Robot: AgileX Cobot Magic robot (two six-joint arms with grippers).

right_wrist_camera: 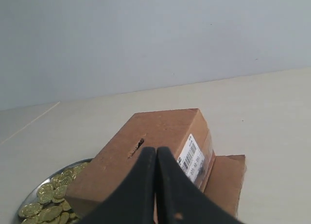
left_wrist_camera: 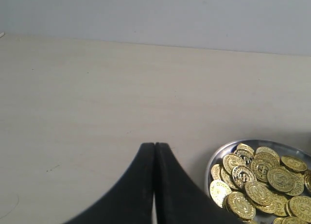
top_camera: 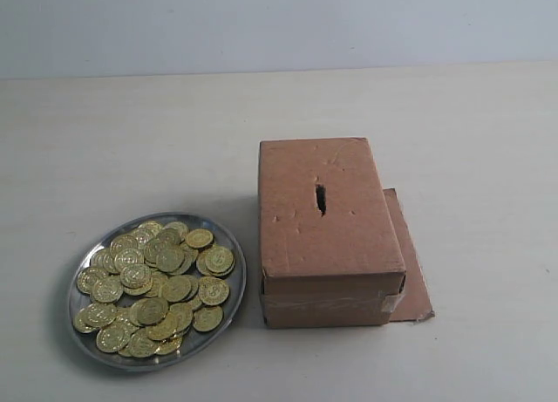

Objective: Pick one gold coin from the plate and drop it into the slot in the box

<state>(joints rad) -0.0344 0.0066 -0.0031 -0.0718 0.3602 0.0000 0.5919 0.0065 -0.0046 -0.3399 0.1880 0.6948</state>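
Note:
A silver-grey plate (top_camera: 228, 245) at the front left holds a heap of gold coins (top_camera: 157, 284). Right of it stands the brown cardboard box (top_camera: 327, 232), with the dark slot (top_camera: 320, 198) in its top and a flap (top_camera: 410, 262) at its right base. Neither gripper appears in the exterior view. In the left wrist view my left gripper (left_wrist_camera: 154, 147) is shut and empty over bare table, beside the plate (left_wrist_camera: 221, 153) and its coins (left_wrist_camera: 257, 185). In the right wrist view my right gripper (right_wrist_camera: 156, 151) is shut and empty, in front of the box (right_wrist_camera: 165, 127), near the slot (right_wrist_camera: 136, 147).
The pale wooden table (top_camera: 131, 132) spreads around the plate and box up to a light wall at the back. A white barcode label (right_wrist_camera: 193, 158) is stuck on one side of the box.

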